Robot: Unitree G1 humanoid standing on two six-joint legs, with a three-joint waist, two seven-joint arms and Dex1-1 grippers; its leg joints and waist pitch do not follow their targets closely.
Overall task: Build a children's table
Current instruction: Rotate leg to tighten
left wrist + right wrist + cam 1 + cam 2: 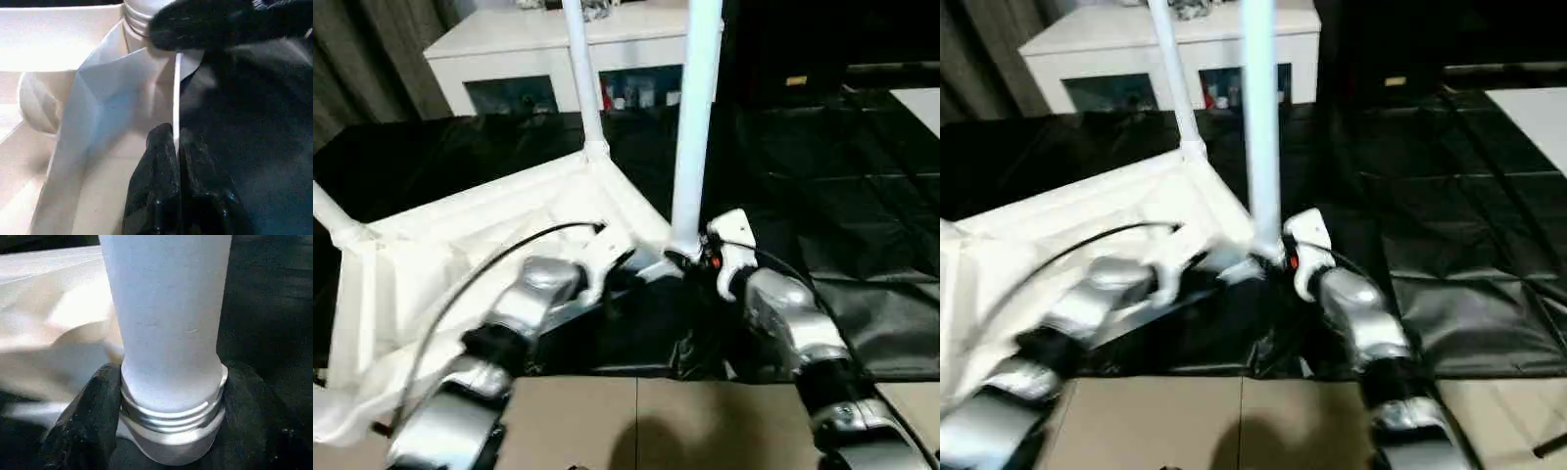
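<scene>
Tabletop (460, 255) lying underside up on black sheeting (862, 196), ribbed cavity facing the camera. Three legs standing in corner sockets: far leg (582, 69) upright at the back corner, near leg (695, 117) upright at the corner closest to the grippers, a third leg (328, 211) slanting off at the left edge. In the right wrist view, near leg's threaded end showing above its socket (171, 450), not fully seated.

Right gripper (171, 431) reaching in level from the right, fingers (90, 416) spread around the near leg's base, one on each side, pressed to the threads. Left gripper (176, 142) stretched forward along the tabletop's near edge, fingers pinched together on its thin rim (176, 98).

White cabinet (558, 49) behind.
</scene>
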